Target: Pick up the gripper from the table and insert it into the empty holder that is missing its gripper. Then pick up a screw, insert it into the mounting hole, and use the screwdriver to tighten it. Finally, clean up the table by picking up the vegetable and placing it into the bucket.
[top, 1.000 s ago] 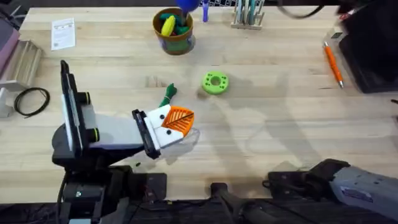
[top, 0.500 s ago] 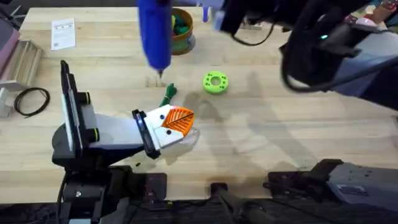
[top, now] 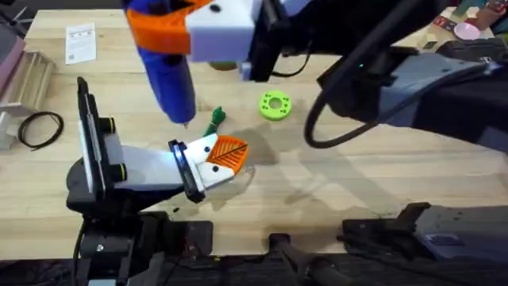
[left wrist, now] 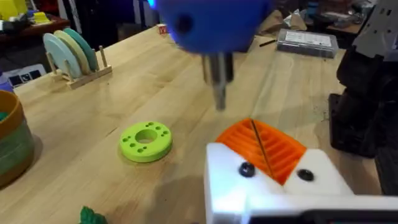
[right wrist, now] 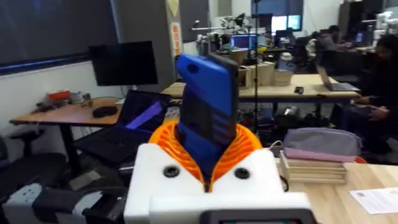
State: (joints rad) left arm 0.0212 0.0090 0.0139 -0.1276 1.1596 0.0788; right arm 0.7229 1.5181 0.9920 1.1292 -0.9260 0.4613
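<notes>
Lying low over the pale wooden worktop (top: 381, 183), the left arm points its end effector (top: 216, 161) toward the middle; this is a white blocky plastic mount carrying an orange ribbed wedge-shaped fingertip (top: 229, 151), and from the overhead and left wrist views I cannot tell if its fingers are apart or together. In the left wrist view two dark screw heads sit on the white mount (left wrist: 273, 180), below the orange ribbed pad (left wrist: 264, 144). Just beyond this end effector, almost touching it, lies the small dark-green knobbly toy vegetable (top: 214, 121). Above the vegetable and slightly left of it hangs the chunky blue pen-shaped screwdriver (top: 168, 73), upright with its thin metal tip (left wrist: 219, 84) pointing down, near the orange fingertip but apart from it. The right arm reaches across from the right side, and its end effector (top: 189, 26) is clenched on the top of the screwdriver; the right wrist view shows the blue body (right wrist: 208, 115) pressed between the orange ribbed pads (right wrist: 242, 146). To the right of the vegetable, a round bright-green plastic disc with a centre hole (top: 275, 105) rests flat on the worktop.
</notes>
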